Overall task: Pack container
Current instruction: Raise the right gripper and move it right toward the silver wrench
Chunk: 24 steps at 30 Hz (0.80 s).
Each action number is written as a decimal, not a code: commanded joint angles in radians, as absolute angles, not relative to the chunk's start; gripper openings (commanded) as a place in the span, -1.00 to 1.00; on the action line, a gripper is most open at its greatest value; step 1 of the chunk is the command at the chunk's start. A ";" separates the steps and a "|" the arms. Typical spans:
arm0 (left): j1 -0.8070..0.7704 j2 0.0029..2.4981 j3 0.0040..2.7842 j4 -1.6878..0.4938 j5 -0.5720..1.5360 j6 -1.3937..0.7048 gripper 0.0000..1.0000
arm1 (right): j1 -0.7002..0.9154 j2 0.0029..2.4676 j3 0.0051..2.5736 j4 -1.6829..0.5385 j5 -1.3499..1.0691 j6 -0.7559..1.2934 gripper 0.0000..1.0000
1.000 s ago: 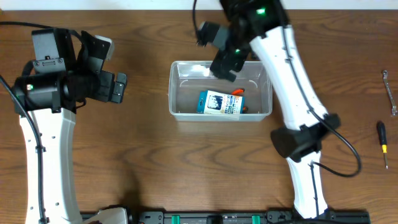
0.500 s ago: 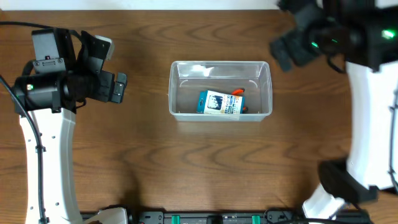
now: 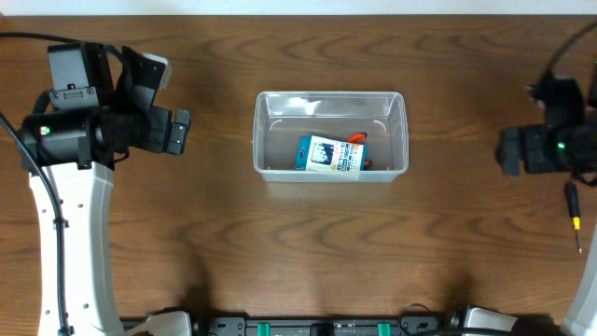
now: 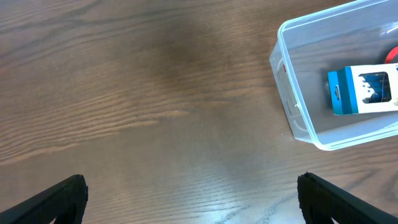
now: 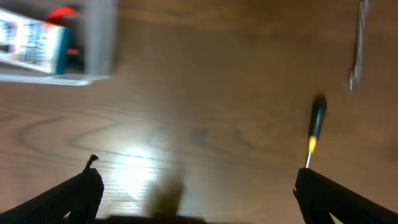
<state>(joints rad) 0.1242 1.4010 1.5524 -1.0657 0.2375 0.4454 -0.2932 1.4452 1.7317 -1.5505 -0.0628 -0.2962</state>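
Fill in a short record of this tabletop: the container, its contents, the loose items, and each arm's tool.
container: clear rectangular plastic tub, mid-table on the brown wooden table
contents: blue-and-white box lying flat; small orange item beside it, partly hidden
outside: black-handled screwdriver and slim silver metal piece (blurred), both on the table right of the tub
left tool: open, empty, over bare wood left of the tub
right tool: open, empty, near the screwdriver

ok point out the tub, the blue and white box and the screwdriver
tub point(image 3: 278, 140), overhead view, bare floor by its left wall
blue-and-white box point(image 3: 330, 157), overhead view, middle of its top face
screwdriver point(image 3: 573, 202), overhead view, black handle
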 commanded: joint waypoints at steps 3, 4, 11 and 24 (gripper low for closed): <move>0.130 1.405 1.553 -1.064 0.250 0.443 0.96 | -0.368 1.451 1.700 -1.535 -0.083 -0.262 0.99; 0.130 1.405 1.553 -1.064 0.250 0.443 0.96 | -0.368 1.451 1.700 -1.525 -0.080 -0.262 0.98; 0.130 1.405 1.553 -1.064 0.250 0.443 0.96 | -0.382 1.461 1.664 -1.343 0.068 -0.360 0.98; 0.130 1.405 1.553 -1.064 0.250 0.443 0.96 | -0.546 1.807 1.837 -1.143 -0.061 -0.411 0.98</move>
